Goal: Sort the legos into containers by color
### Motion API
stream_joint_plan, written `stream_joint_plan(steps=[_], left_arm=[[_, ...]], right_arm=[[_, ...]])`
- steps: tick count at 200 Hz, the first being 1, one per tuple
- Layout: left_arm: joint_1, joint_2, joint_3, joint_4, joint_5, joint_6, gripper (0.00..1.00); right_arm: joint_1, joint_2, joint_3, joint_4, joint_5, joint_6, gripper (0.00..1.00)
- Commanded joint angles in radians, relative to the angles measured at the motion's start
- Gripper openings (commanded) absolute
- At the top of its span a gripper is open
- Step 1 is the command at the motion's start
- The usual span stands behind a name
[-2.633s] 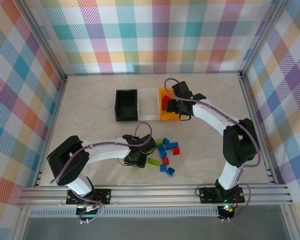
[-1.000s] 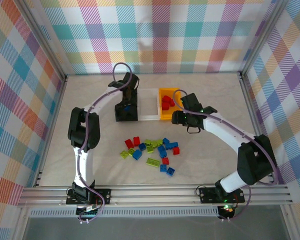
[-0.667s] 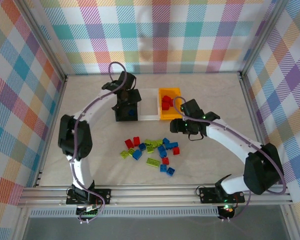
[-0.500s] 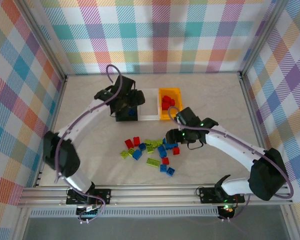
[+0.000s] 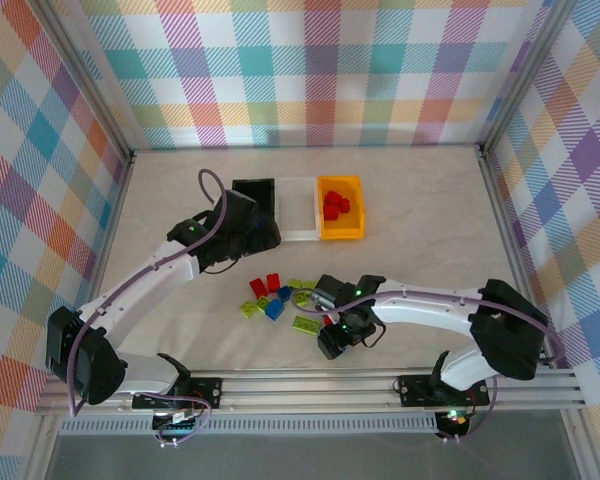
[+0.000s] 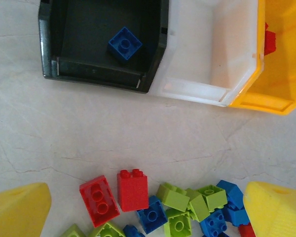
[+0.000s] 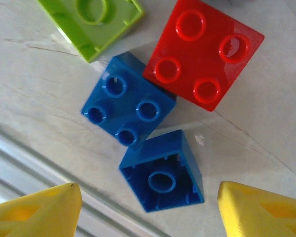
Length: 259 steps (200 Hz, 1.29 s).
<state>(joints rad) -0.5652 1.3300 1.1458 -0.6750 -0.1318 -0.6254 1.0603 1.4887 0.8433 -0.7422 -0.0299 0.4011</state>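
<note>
Black bin (image 6: 98,74), clear bin (image 6: 197,94) and orange bin (image 6: 266,101) are touching in a row, loose legos (image 6: 177,200) lying in front of the clear bin.
Left of the clear bin, the black bin is holding one blue brick (image 6: 124,43), and the left gripper (image 6: 148,212) is hanging with fingers spread wide, empty. Right of it, the orange bin is holding red bricks (image 5: 335,206). Among the legos, the right gripper (image 7: 148,207) is straddling an upturned blue brick (image 7: 163,173), fingers apart, not touching.

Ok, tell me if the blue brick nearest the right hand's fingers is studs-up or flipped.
Flipped: the blue brick shows its hollow underside with a central tube, no studs.
</note>
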Motion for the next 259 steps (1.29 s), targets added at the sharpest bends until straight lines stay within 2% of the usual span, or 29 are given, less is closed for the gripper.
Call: stream_joint_plan(steps=[1,41,97,145,186,203,226,259], left_arm=[[0.008,-0.028,-0.020,-0.040,-0.023,-0.016,1.00],[0.011,-0.024,-0.031,-0.043,-0.026,-0.021,1.00],[0.014,-0.012,-0.023,-0.044,-0.023,-0.014,1.00],[0.016,-0.009,-0.027,-0.047,-0.014,-0.015,1.00],[0.016,-0.030,-0.034,-0.052,-0.020,-0.016,1.00],[0.016,-0.049,-0.052,-0.044,-0.017,-0.018,1.00],[0.018,-0.078,-0.082,-0.045,-0.018,-0.031,1.00],[0.018,-0.142,-0.141,-0.051,-0.035,-0.047,1.00]], right_arm=[[0.005,0.032,0.016,-0.010,0.059,-0.027,0.73],[0.007,0.068,0.020,0.002,0.055,-0.039,0.65],[0.011,0.085,0.020,0.038,0.022,-0.047,0.61],[0.012,0.073,0.017,0.023,0.018,-0.033,0.44],[0.011,-0.014,0.030,-0.036,0.054,-0.010,0.38],[0.004,-0.056,0.068,-0.065,0.088,-0.013,0.37],[-0.058,-0.072,0.169,-0.061,0.097,-0.043,0.35],[-0.168,0.051,0.423,0.034,0.099,-0.101,0.35]])
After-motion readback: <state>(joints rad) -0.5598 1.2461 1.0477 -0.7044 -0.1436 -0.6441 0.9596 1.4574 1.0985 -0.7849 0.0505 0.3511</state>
